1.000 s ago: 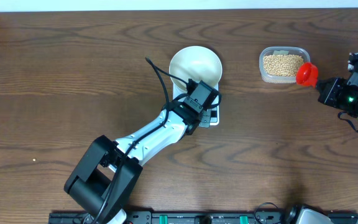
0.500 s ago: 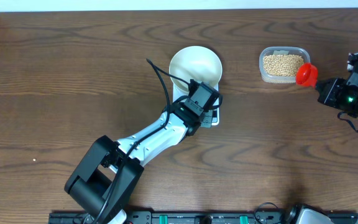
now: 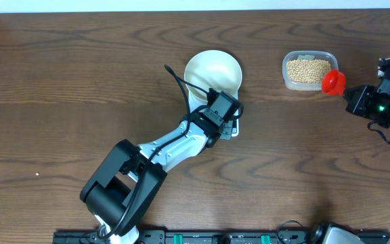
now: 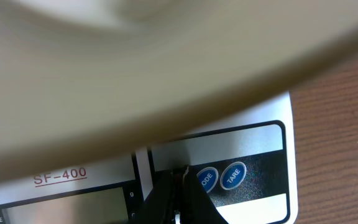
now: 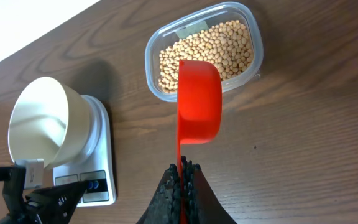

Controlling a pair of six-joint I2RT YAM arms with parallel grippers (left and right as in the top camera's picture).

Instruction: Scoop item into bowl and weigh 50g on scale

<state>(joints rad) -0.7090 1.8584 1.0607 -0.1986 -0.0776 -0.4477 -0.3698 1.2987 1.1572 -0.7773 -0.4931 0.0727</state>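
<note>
Left tool [image 4: 178, 182] pressed together, empty, tip at the scale [image 4: 104, 171] panel just beside the blue MODE button [image 4: 207, 179]. Empty bowl [image 4: 135, 68] sits directly ahead on the scale. Right tool [image 5: 182, 174] pinches the red scoop [image 5: 199, 102] by its handle, cup just short of the beans [image 5: 207, 53] in the tub [image 5: 258, 46]. Likely switching the scale on or off. Next: dip the scoop forward.

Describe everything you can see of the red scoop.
The red scoop looks like smooth, glossy plastic, with a deep rounded cup and a thin straight handle. The right fingers are shut on the end of the handle, so the cup points away from them. The cup sits over the near edge of the clear tub of beans. Whether it touches the tub, or holds anything, I cannot tell.
</note>
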